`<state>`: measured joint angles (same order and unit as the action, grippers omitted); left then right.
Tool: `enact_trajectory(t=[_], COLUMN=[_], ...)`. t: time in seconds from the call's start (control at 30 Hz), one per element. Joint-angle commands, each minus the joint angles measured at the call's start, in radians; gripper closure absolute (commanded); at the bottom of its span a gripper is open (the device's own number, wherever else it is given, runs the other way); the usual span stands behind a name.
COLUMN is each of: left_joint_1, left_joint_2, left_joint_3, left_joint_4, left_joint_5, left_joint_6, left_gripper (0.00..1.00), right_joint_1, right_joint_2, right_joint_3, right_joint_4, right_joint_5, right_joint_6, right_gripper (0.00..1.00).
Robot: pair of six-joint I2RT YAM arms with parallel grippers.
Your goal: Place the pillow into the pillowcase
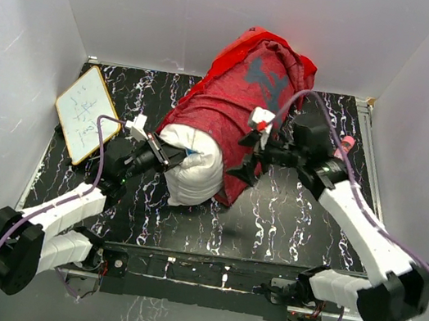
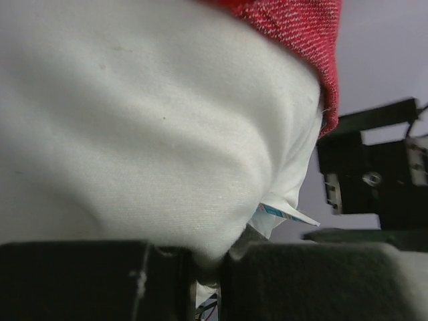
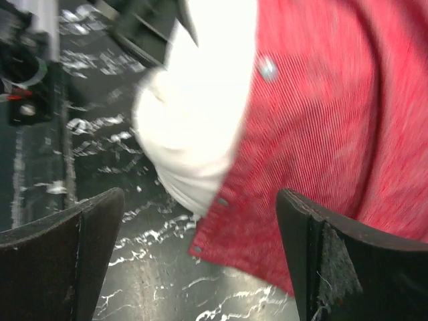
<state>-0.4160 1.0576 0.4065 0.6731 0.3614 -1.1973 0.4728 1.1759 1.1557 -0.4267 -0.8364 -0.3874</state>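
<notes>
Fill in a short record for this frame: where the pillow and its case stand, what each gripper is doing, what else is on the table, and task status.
pillow: white, far part inside the case, near end sticking out
pillowcase: red, bunched around the pillow, opening toward the arms
left gripper: shut on the pillow's exposed end
right gripper: open, beside the pillowcase's open edge, holding nothing
board: lying on the table, left side, apart from the cloth
status: pillow partly in, not finished
</notes>
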Motion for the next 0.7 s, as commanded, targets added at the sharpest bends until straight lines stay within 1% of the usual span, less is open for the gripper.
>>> enact_trajectory(t=[0.0, 0.13, 0.27, 0.33, 0.4, 0.47, 0.53, 0.57, 0.6, 0.67], left_joint_1=[0.0, 0.001, 0.002, 0.001, 0.002, 0.001, 0.002, 0.004, 0.005, 0.013], left_joint_2=[0.022, 0.003, 0.007, 0.007, 0.004, 0.0, -0.006, -0.007, -0.005, 0.009], left_joint_3=[0.003, 0.002, 0.001, 0.003, 0.007, 0.019, 0.038, 0.048, 0.061, 0.088], left_joint_4=[-0.083, -0.1, -0.1, -0.099, -0.107, -0.132, -0.171, -0.189, -0.208, -0.237], left_joint_5=[0.014, 0.016, 0.029, 0.032, 0.033, 0.031, 0.023, 0.021, 0.02, 0.028], left_joint_6=[0.033, 0.044, 0.049, 0.051, 0.058, 0.077, 0.106, 0.122, 0.138, 0.166], left_gripper=[1.0, 1.0, 1.0, 1.0, 1.0, 1.0, 1.0, 1.0, 1.0, 1.0], right_joint_1=[0.004, 0.028, 0.038, 0.042, 0.042, 0.042, 0.043, 0.043, 0.042, 0.045], right_joint_2=[0.108, 0.169, 0.215, 0.224, 0.23, 0.227, 0.207, 0.181, 0.156, 0.11], right_joint_3=[-0.068, -0.058, -0.027, -0.021, -0.016, 0.001, 0.022, 0.03, 0.03, 0.041], right_joint_4=[0.134, 0.185, 0.193, 0.2, 0.196, 0.17, 0.114, 0.088, 0.078, 0.058], right_joint_5=[0.215, 0.291, 0.273, 0.279, 0.288, 0.28, 0.211, 0.158, 0.104, 0.006], right_joint_6=[0.078, 0.109, 0.14, 0.145, 0.139, 0.117, 0.04, -0.006, -0.039, -0.097], right_gripper=[0.01, 0.03, 0.08, 0.13, 0.24, 0.45, 0.69, 0.77, 0.82, 0.88])
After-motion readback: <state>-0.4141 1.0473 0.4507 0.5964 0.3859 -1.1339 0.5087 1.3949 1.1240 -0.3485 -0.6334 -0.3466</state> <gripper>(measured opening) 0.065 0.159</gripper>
